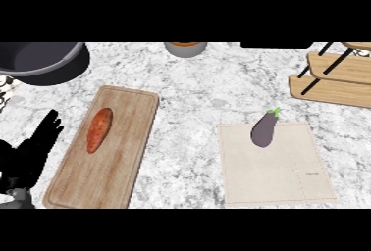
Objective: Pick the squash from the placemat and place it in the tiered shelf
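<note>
Eggplant [263, 132] on placemat [275, 172] top edge; L hand [30, 156] at rest.

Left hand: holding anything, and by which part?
Nothing is held. The left hand rests open at the left edge; the purple eggplant lies free on the placemat. The right hand is not in view.

This is a kitchen. A sweet potato [99, 130] lies on a cutting board [123, 166] on the stone counter [196, 88], with a dark pot [43, 61] and a tiered shelf [337, 81] at its far corners.
</note>
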`<state>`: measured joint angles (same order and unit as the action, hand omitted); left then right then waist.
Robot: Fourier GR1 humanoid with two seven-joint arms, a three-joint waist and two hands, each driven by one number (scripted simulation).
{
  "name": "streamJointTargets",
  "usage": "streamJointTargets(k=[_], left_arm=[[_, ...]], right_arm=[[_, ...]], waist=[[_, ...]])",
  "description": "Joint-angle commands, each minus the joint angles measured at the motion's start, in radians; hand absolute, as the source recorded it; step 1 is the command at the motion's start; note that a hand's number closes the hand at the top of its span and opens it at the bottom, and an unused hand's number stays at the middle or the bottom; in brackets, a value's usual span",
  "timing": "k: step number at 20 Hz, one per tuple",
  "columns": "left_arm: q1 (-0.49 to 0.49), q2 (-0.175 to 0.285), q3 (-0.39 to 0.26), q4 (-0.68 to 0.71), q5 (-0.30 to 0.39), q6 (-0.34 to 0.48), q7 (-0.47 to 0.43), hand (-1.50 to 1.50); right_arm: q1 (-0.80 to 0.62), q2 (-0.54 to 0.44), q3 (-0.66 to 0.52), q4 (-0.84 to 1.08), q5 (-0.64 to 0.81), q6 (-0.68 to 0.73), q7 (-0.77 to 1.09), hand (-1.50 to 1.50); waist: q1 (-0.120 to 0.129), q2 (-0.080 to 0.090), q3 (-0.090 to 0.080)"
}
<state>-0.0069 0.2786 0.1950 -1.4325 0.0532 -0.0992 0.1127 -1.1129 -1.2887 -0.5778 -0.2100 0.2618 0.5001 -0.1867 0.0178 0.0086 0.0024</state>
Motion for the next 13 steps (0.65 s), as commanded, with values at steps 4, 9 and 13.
streamJointTargets(k=[4, 9, 13], left_arm=[[0.035, -0.006, 0.008, 0.002, 0.011, -0.014, -0.022, 0.0], [0.049, -0.007, 0.018, 0.005, -0.003, 0.006, -0.033, 0.0], [0.057, -0.018, 0.026, 0.001, 0.015, 0.005, -0.03, 0.0]], right_arm=[[0.089, -0.242, -0.077, 0.075, -0.051, 0.104, 0.022, -1.5], [0.212, -0.366, -0.064, 0.114, -0.033, 0.282, -0.045, -1.5], [0.256, -0.391, -0.085, 0.146, -0.048, 0.294, -0.095, -1.5]], waist=[[-0.009, 0.002, 0.003], [-0.042, -0.005, 0.006], [-0.047, -0.006, 0.01]])
